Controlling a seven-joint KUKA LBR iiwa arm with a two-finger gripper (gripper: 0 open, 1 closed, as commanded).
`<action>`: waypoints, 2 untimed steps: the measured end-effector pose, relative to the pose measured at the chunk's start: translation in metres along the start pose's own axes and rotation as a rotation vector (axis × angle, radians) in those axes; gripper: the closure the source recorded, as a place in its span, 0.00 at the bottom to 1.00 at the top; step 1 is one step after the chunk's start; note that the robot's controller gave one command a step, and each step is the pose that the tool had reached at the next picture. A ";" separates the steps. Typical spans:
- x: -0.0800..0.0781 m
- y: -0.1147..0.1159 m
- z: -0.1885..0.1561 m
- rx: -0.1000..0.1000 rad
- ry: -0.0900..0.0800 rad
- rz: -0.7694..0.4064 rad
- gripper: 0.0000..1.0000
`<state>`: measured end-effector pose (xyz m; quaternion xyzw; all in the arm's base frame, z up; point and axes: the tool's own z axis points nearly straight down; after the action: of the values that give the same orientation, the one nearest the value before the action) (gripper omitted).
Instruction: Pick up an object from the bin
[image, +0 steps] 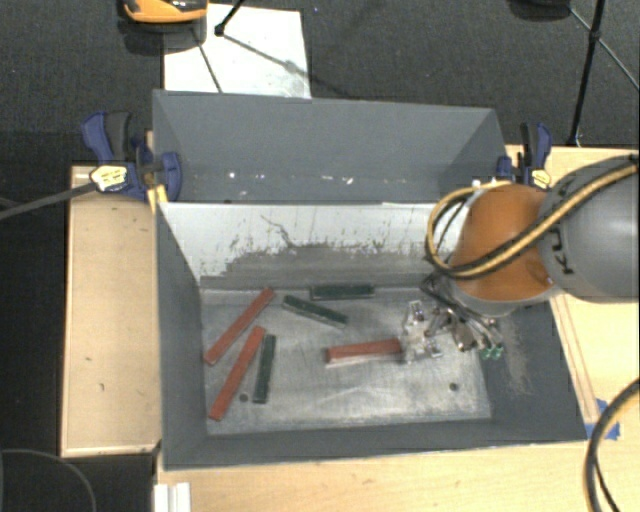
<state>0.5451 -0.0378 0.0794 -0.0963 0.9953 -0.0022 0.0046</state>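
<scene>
My gripper (418, 340) is low over the bin floor at the right, under the arm's orange cover. It is at the right end of a flat red-brown stick (362, 352) that lies almost level across the middle of the floor. The stick's right tip runs under the gripper, and I cannot make out whether it is held. Two dark green sticks lie just behind it: one (315, 309) slanted and one (342, 292) level near the back wall.
At the left of the floor lie two more red-brown sticks (238, 326) (237, 373), both slanted, and an upright dark green stick (264, 368) beside them. The bin's sloping walls rise on all sides, and the right wall is close to the gripper.
</scene>
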 end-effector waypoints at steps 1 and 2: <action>0.003 0.001 0.002 -0.003 0.009 0.000 0.00; 0.002 0.001 0.002 -0.003 0.007 -0.001 0.00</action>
<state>0.5426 -0.0369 0.0774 -0.0969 0.9953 -0.0012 0.0007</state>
